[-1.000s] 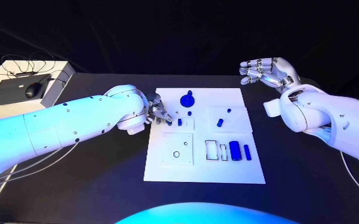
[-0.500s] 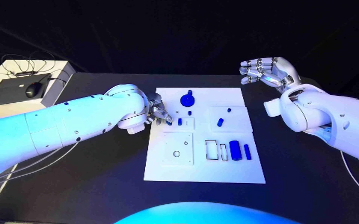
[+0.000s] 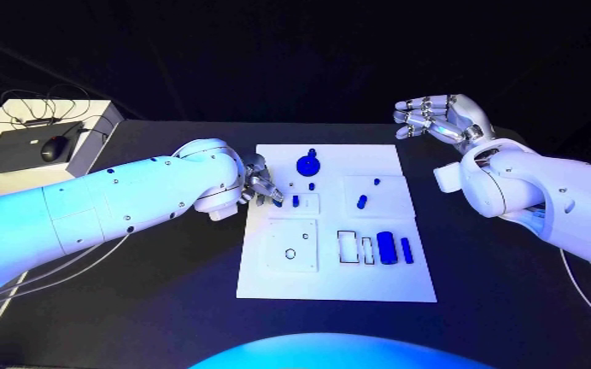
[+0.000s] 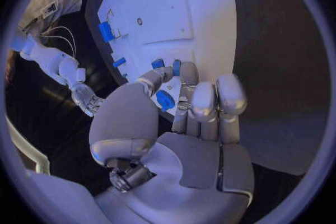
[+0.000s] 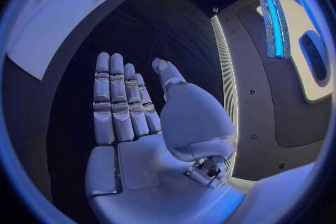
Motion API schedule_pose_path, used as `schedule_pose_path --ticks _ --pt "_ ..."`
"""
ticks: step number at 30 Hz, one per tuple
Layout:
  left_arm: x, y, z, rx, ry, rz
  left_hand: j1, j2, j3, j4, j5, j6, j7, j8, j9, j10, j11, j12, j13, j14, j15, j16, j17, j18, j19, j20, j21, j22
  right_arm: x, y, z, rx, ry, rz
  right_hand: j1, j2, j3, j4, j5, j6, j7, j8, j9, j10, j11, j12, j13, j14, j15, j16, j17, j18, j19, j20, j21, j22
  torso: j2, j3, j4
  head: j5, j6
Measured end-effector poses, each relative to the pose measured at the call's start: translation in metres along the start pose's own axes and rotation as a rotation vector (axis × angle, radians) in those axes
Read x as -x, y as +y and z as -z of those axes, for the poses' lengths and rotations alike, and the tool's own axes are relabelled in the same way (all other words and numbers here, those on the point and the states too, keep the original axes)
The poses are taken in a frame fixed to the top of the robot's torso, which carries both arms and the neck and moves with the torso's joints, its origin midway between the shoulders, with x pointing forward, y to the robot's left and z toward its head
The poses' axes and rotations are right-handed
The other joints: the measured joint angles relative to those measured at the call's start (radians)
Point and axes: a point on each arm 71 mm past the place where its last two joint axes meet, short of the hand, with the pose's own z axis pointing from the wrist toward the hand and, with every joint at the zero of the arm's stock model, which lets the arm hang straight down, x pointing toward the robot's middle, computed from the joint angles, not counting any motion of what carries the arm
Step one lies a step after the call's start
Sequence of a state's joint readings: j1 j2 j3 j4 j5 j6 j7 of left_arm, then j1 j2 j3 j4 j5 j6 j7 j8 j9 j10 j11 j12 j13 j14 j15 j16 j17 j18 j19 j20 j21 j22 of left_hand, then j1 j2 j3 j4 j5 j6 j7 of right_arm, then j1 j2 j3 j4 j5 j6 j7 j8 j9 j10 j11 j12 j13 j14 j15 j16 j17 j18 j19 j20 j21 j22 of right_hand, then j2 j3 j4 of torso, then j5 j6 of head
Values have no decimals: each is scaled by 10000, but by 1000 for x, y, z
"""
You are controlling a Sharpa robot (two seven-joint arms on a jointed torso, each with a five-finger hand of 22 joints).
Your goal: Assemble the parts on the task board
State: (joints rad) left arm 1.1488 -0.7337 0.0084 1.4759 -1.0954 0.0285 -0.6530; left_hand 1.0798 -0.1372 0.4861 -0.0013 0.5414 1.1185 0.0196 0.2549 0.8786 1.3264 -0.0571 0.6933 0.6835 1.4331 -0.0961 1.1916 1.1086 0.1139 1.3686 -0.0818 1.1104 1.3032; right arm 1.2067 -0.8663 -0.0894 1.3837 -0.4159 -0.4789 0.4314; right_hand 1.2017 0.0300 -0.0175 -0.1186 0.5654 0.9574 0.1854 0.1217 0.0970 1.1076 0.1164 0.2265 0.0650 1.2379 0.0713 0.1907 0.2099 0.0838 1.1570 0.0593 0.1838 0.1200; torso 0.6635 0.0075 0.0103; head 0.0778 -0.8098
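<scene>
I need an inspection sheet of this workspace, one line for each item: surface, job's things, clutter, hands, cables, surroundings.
Surface: black table, with the white task board lying flat in its middle.
Job's things: a round blue part near the board's far edge; two long blue parts side by side near its right edge; small blue parts between.
Clutter: nothing seen on the table.
Hands: left hand at the board's left edge, fingertips over a small blue part; whether it grips is unclear. Right hand raised beyond the board, holding nothing.
Cables: dark cables at far left.
Surroundings: white box with a mouse at far left; dark backdrop.
</scene>
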Motion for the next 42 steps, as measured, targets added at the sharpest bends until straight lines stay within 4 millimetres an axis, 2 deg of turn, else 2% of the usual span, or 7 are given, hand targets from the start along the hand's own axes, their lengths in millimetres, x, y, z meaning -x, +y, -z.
schedule_pose_path --ticks 24,29,31,42 --pt "-1 -4 1 -25 -9 -241 37 -37 -1 -1 27 4 -5 -55 -2 4 4 0 26 1 1 40 6 0 0 0 44 8 0 0 1 5 17 -13 0 0 28 28 0 1 -1 0 0 0 0 0 0 0 0 0 -13 0 0 0 0 -34 -4 9 1 -1 -43" --pt "-1 -4 1 -29 34 -219 37 -37 -171 -171 27 137 -60 -56 -65 72 -3 -42 39 18 18 88 57 0 0 0 42 7 0 0 1 6 19 -15 0 0 28 28 0 2 -2 0 0 0 0 0 0 0 0 0 -13 0 0 0 0 -34 -4 10 1 -1 -61" --pt "-1 -5 1 -31 47 -208 37 -36 -196 -196 27 157 -79 -57 -72 89 -19 -42 49 19 19 88 65 -150 0 0 42 7 0 1 1 8 22 -17 0 0 28 28 0 2 -2 0 0 0 0 0 0 0 0 0 -13 0 0 0 0 -34 -4 10 1 0 -66" --pt "-5 -6 -1 -11 152 -209 35 -34 -335 -334 28 172 -93 -88 -158 102 -29 -48 58 19 20 166 126 -150 -1 0 86 37 0 1 1 13 26 -21 0 0 28 28 38 2 -2 0 0 0 0 0 -9 0 0 0 -12 0 0 0 0 -46 -1 8 1 -9 -83"
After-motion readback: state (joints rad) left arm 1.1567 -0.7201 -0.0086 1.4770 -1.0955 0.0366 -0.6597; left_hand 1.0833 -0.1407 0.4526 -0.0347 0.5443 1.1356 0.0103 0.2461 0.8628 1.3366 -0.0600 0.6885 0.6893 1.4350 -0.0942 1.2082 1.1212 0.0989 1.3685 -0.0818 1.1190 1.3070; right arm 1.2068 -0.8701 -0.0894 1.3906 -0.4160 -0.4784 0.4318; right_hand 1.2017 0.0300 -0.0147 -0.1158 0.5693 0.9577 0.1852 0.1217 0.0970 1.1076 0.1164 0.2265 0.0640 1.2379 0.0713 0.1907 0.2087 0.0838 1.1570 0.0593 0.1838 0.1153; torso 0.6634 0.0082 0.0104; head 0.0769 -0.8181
